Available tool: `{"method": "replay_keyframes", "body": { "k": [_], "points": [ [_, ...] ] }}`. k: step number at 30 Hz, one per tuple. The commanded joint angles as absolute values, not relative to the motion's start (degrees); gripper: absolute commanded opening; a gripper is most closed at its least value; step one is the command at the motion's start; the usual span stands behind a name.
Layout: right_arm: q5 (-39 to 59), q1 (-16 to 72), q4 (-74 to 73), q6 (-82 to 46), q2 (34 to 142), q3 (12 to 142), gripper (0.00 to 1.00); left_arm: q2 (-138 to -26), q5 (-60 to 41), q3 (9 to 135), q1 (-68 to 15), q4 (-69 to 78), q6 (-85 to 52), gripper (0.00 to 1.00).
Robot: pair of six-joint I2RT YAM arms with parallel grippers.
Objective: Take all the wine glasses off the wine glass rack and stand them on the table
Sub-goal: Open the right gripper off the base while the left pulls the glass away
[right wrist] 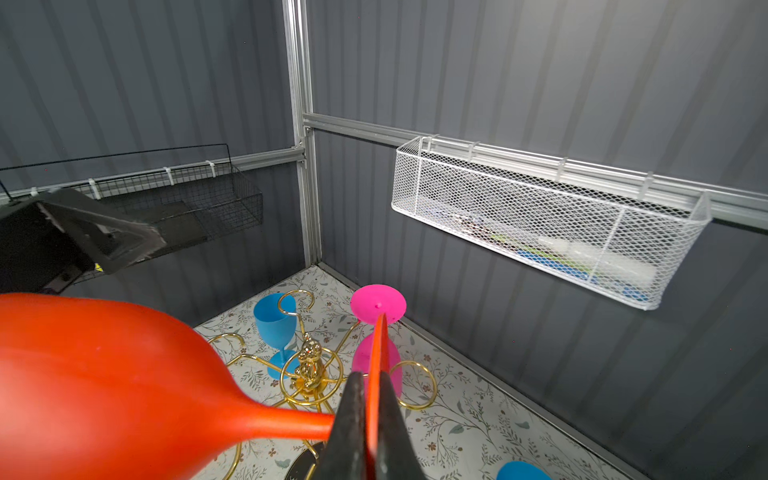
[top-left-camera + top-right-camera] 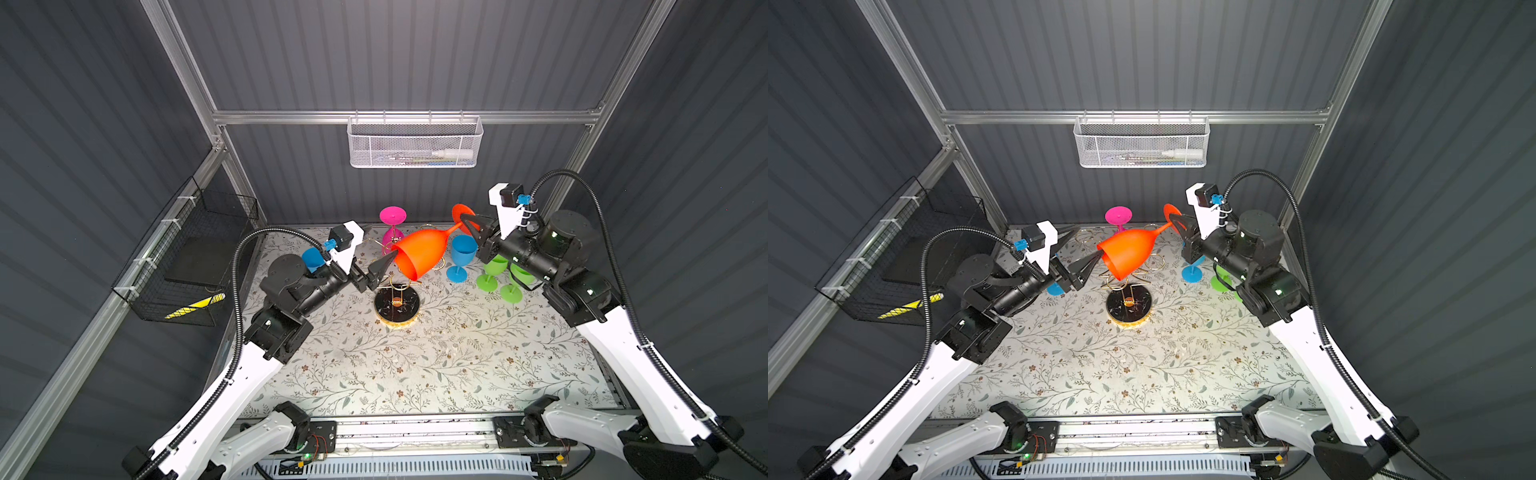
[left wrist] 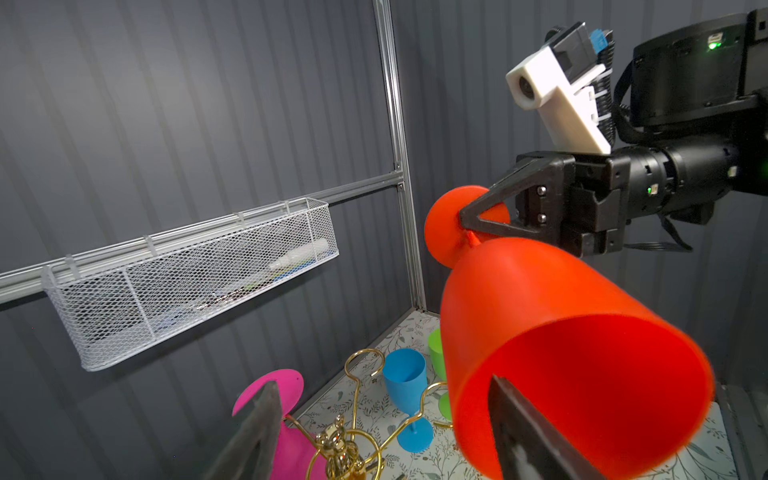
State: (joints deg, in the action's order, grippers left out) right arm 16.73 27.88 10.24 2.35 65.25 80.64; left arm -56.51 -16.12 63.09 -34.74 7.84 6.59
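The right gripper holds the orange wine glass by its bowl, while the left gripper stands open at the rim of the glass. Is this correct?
Not quite. The right gripper is shut on the round foot of the orange wine glass, not on its bowl; the left wrist view shows this clearly. The left gripper does stand open at the rim of the glass.

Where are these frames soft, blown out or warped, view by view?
Left wrist view: the near fingers of the left pincer are out of focus, the orange plastic wine glass sharper. Right wrist view: that glass's close bowl looks soft, the white mesh basket crisp. Both top views: evenly lit and sharp, with the aluminium frame posts splaying outward from wide-angle perspective.
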Motion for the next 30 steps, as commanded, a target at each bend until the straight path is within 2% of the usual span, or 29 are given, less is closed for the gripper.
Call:
{"method": "replay_keyframes", "body": {
  "k": [1, 4, 11, 12, 15, 17, 20, 25, 28, 30],
  "points": [
    [22.89, 27.86, 6.49, -0.22, 64.53, 79.85, 0.0, -57.51, -18.03, 64.67, -34.63, 9.05, 5.89, 0.79],
    [25.37, 27.91, 5.05, -1.5, 64.53, 78.86, 0.0, -58.65, -17.86, 65.48, -34.63, 8.71, 5.8, 0.71],
    [27.5, 28.74, 3.79, -3.68, 64.51, 77.31, 0.0, -59.81, -20.83, 66.34, -34.63, 9.04, 6.39, 0.43],
    [27.6, 29.01, 3.7, -3.77, 64.51, 77.05, 0.0, -59.98, -21.51, 66.44, -34.63, 8.97, 6.58, 0.37],
    [27.99, 29.39, 2.88, -4.58, 64.51, 76.48, 0.0, -60.05, -22.26, 67.13, -34.63, 8.66, 6.86, 0.02],
    [28.38, 29.41, 2.0, -5.41, 64.56, 76.08, 0.01, -59.87, -21.52, 67.06, -34.63, 9.03, 6.47, 0.0],
    [28.41, 29.4, 1.23, -6.32, 64.51, 75.7, 0.12, -58.92, -19.95, 66.88, -34.58, 9.16, 6.2, 0.0],
    [26.09, 29.44, 1.22, -6.77, 64.52, 75.87, 0.43, -56.63, -17.15, 67.35, -34.63, 6.91, 5.91, 0.0],
    [23.79, 29.27, 1.46, -6.79, 64.51, 75.74, 0.59, -54.92, -15.97, 68.3, -34.63, 4.32, 5.41, 0.0],
    [21.93, 28.94, 1.15, -6.9, 61.96, 75.11, 0.66, -53.84, -14.86, 69.85, -34.63, 0.97, 5.19, 0.0]
  ]
}}
